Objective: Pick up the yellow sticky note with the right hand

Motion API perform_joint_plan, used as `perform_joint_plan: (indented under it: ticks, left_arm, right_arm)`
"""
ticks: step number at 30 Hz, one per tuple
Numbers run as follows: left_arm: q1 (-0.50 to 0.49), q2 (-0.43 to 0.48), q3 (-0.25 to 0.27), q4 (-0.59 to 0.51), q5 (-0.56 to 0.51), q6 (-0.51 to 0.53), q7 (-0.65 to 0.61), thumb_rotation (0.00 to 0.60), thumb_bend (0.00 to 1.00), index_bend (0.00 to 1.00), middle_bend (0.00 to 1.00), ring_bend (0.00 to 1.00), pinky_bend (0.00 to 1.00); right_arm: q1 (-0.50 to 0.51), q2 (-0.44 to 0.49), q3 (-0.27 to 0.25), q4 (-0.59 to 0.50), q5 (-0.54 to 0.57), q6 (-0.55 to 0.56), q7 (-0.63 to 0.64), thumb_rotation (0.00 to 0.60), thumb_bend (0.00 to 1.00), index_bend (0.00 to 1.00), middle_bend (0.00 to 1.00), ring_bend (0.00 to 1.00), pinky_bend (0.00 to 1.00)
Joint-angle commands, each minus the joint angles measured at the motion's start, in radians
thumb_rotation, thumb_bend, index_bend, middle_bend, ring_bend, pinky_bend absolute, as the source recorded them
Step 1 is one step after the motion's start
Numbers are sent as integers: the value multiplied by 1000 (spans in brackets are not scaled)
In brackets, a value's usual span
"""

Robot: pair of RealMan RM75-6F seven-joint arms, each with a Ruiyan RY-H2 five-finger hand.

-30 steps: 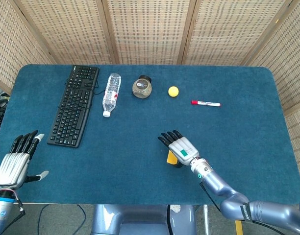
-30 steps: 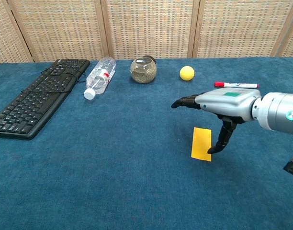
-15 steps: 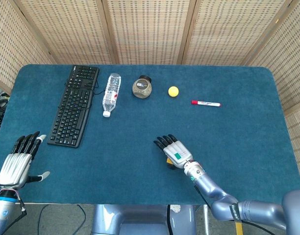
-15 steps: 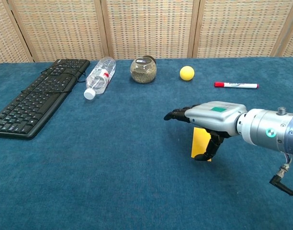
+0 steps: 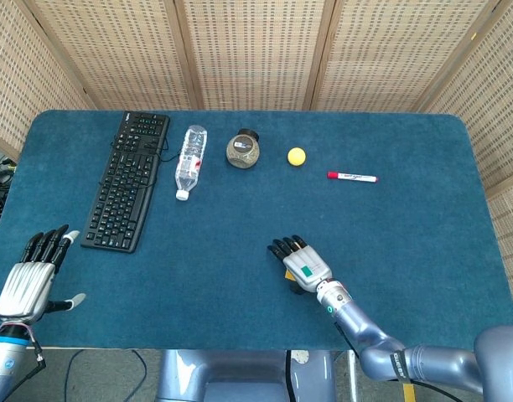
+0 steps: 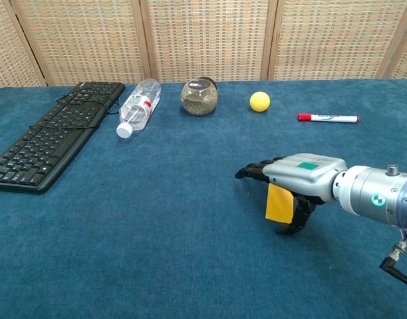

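Observation:
The yellow sticky note [image 6: 278,204] is in the front middle of the blue table, its far end hidden under my right hand [image 6: 298,178]. That hand lies low over it, palm down, fingers stretched to the left, and the thumb [image 6: 300,219] curls down against the note's right near corner. From the head view only a sliver of the sticky note [image 5: 287,274] shows beside the right hand [image 5: 303,265]. Whether the note is pinched or still flat on the cloth does not show. My left hand [image 5: 26,280] hangs off the front left corner, fingers spread, holding nothing.
Along the back of the table [image 5: 424,243] lie a black keyboard [image 5: 126,179], a clear water bottle [image 5: 190,161], a round jar [image 5: 242,149], a yellow ball [image 5: 297,156] and a red marker [image 5: 352,177]. Wicker screens stand behind.
My right hand has sunk lower over the note and its thumb has curled in to the note's right near corner. The left hand has stayed put.

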Motion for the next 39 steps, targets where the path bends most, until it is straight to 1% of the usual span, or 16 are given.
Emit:
perform_joint_plan:
  ticks: [1, 7, 13, 18, 22, 26, 28, 32, 39]
  left_arm:
    - [0, 0, 0, -1, 1, 1, 0, 600, 0, 0, 0, 0, 0]
    - [-1, 0, 1, -1, -2, 1, -1, 600, 0, 0, 0, 0, 0]
    - [-2, 2, 5, -4, 0, 0, -1, 600, 0, 0, 0, 0, 0]
    - [-1, 4, 8, -6, 4, 3, -4, 600, 0, 0, 0, 0, 0]
    - [-1, 5, 8, -6, 5, 4, -6, 600, 0, 0, 0, 0, 0]
    - [-3, 5, 9, -7, 5, 2, -5, 600, 0, 0, 0, 0, 0]
    - [-3, 5, 10, -8, 5, 2, -4, 600, 0, 0, 0, 0, 0]
    - [-3, 4, 11, -8, 5, 2, -2, 600, 0, 0, 0, 0, 0]
    - [-5, 2, 12, -7, 2, 0, 0, 600, 0, 0, 0, 0, 0]
  right_arm:
    - [1, -7, -7, 14, -1, 4, -5, 600, 239, 9, 0, 0, 0]
    - [1, -7, -9, 38, -3, 18, -7, 600, 239, 9, 0, 0, 0]
    - [1, 22, 10, 35, -9, 50, -6, 600, 239, 11, 0, 0, 0]
    - [-5, 69, 36, -21, -15, 76, 21, 600, 239, 13, 0, 0, 0]
    - [-13, 106, 41, -75, -38, 88, 53, 600, 239, 22, 0, 0, 0]
    - [-23, 126, 16, -101, -49, 81, 55, 600, 238, 41, 0, 0, 0]
    - [-25, 116, -2, -96, -53, 77, 45, 600, 233, 75, 0, 0, 0]
    - [-32, 83, -17, -74, -61, 101, 17, 600, 168, 240, 0, 0, 0]
    - [-45, 13, -22, -31, -74, 151, -21, 600, 160, 350, 0, 0, 0]
